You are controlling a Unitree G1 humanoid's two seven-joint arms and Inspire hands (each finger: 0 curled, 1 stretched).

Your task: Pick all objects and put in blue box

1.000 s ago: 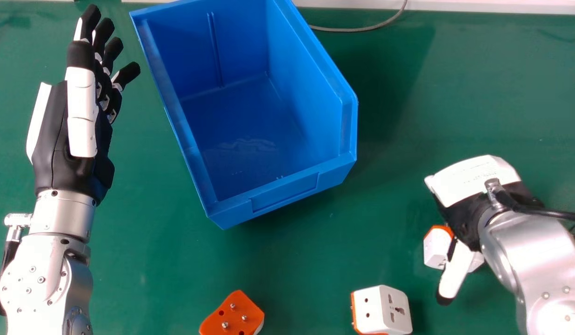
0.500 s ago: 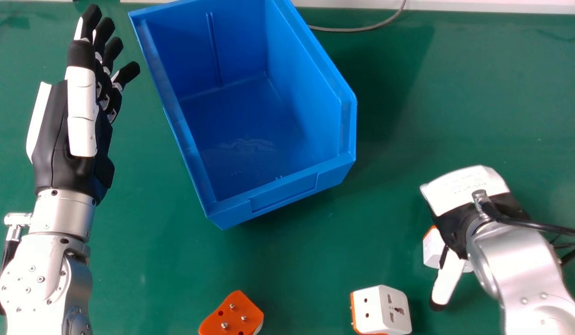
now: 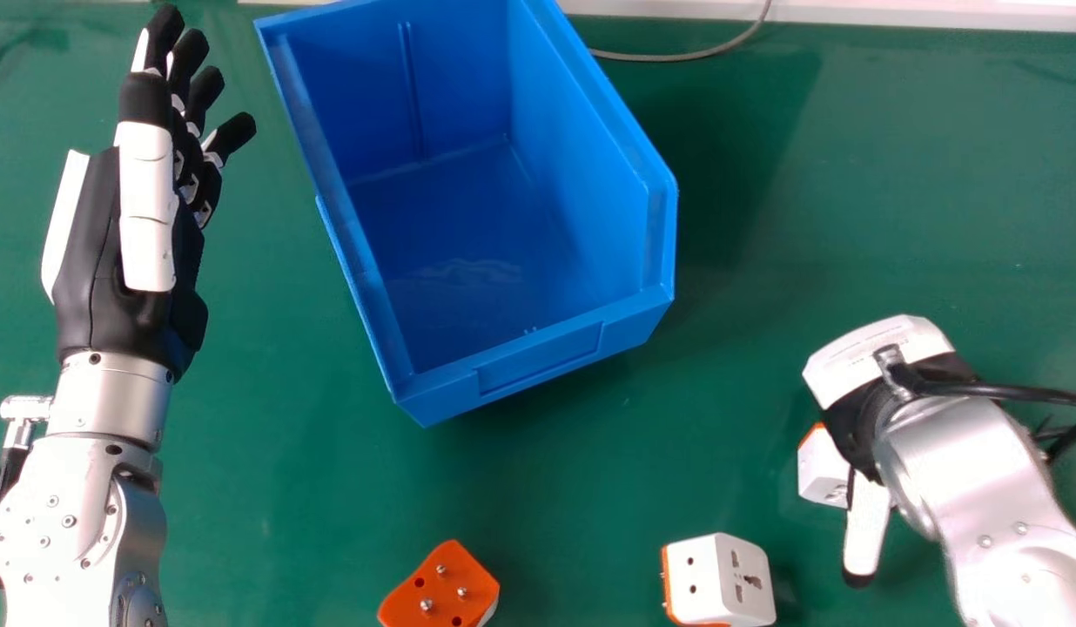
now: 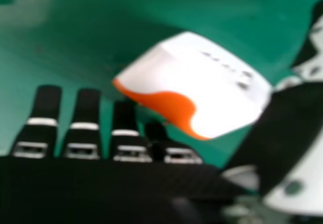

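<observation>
The blue box (image 3: 538, 361) stands on the green table (image 3: 721, 418); the left hand (image 3: 146, 209) is idle beside it. The right hand (image 3: 873, 353), fingers extended, holds nothing above the white-and-orange adapter (image 3: 821, 470), which seems light, stiff, slightly slippery; better pinch its opposite sides

No legible text, brand or number anywhere. Only print I can spot: tiny faint lines on the white back plate (image 3: 870, 350) of the right hand (image 3: 850, 422), too small to read.
</observation>
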